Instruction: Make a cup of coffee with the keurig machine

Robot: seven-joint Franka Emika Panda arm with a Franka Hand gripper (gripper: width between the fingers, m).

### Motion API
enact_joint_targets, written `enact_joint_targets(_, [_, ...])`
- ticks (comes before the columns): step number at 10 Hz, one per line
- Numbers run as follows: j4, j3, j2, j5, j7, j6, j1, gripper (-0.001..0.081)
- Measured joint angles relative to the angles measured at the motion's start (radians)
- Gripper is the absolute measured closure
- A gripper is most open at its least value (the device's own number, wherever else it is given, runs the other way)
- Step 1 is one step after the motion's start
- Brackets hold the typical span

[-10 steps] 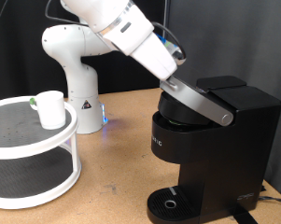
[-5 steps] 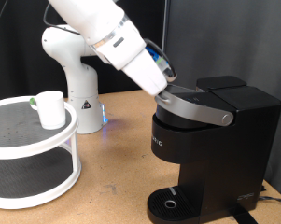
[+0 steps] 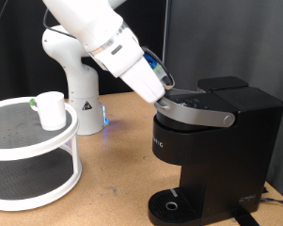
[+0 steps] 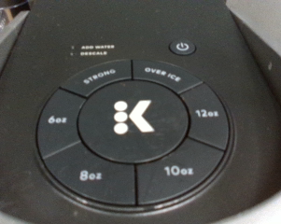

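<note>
The keurig machine (image 3: 216,141) stands at the exterior view's right, its lid partway down and its grey handle (image 3: 197,115) lying across the front. My gripper (image 3: 168,89) rests at the front of the lid top, its fingers hidden against the lid. The wrist view is filled by the round button panel (image 4: 131,119) with the K logo, the size buttons and the power button (image 4: 181,46); no fingers show there. The white cup (image 3: 51,109) stands on the top shelf of a white round rack (image 3: 47,141) at the left, far from the gripper.
A small green bit shows on the handle of the cup on the rack. The arm's white base (image 3: 77,75) stands behind, near the table's back edge. The machine's round drip tray (image 3: 171,204) holds nothing. A wooden tabletop (image 3: 117,160) lies between rack and machine.
The raised lid and handle have come partway down towards the machine. My arm has swung down and towards the exterior view's left with it.
</note>
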Motion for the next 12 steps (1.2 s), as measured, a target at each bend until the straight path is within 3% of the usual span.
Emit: enact_joint_targets(12, [-0.023, -0.002, 0.047, 0.001, -0.043, 0.051, 0.0, 0.0806])
